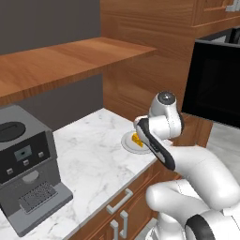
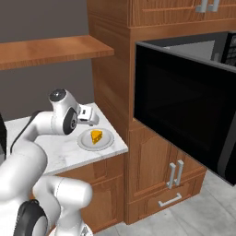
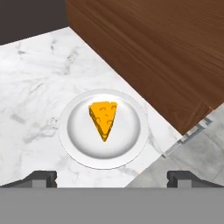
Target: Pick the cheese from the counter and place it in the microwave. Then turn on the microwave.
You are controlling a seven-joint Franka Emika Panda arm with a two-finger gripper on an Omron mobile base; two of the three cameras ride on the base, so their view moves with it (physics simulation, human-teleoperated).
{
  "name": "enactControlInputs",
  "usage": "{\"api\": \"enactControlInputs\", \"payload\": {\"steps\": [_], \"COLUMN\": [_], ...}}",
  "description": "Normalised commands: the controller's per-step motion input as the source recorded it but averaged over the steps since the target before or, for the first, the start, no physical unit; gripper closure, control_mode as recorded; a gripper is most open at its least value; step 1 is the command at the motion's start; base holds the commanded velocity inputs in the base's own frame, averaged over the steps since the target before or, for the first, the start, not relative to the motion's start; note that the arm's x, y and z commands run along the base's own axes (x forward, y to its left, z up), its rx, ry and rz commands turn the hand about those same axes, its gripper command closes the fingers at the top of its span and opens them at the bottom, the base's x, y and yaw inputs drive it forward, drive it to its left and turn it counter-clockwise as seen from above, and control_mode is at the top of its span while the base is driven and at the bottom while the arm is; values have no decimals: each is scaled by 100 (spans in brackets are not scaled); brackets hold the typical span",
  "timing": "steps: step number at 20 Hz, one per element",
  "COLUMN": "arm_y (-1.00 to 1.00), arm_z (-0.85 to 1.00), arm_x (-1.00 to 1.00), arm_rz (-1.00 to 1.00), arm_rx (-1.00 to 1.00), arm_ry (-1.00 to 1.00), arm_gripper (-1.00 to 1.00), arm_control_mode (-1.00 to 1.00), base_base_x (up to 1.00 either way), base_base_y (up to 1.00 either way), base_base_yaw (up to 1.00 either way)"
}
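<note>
The cheese (image 3: 104,118), a small orange-yellow wedge with holes, lies on a round white plate (image 3: 74,131) near the right end of the marble counter (image 3: 39,87). It also shows as the cheese (image 1: 136,139) and the cheese (image 2: 96,136) in the base views. My gripper (image 3: 112,177) hangs above the plate, open, its fingertips (image 3: 41,177) spread wide with nothing between them. From the right base view the gripper (image 2: 87,117) sits just above and behind the plate (image 2: 83,142). The black microwave (image 2: 184,110) is to the right, its dark glass door (image 1: 218,86) swung open.
A tall wooden cabinet wall (image 3: 153,52) rises right beside the plate. The counter's front edge (image 3: 144,168) runs close under the plate. A grey coffee machine (image 1: 23,168) stands at the left, under a brown wooden shelf (image 1: 61,61). Cabinet doors (image 2: 170,175) sit below the microwave.
</note>
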Motion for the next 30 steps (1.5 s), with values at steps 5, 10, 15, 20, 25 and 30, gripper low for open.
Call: {"api": "enactControlInputs", "payload": {"steps": [5, 10, 15, 20, 25, 30], "arm_y": [0, 0, 0, 0, 1, 0], "arm_z": [-10, -10, -9, -9, -11, -13], "arm_x": [17, 15, 13, 16, 16, 12], "arm_rz": [0, 0, 0, -1, -2, -2], "arm_rx": [3, 4, 2, 0, 0, 0], "arm_ry": [1, 4, 4, 4, 4, 5], "arm_gripper": [-100, -100, -100, -100, -100, -100], "arm_control_mode": [-100, -100, -100, -100, -100, -100], "base_base_x": [0, 0, 0, 0, 0, 0], "base_base_y": [0, 0, 0, 0, 0, 0], "base_base_yaw": [0, 0, 0, 0, 0, 0]}}
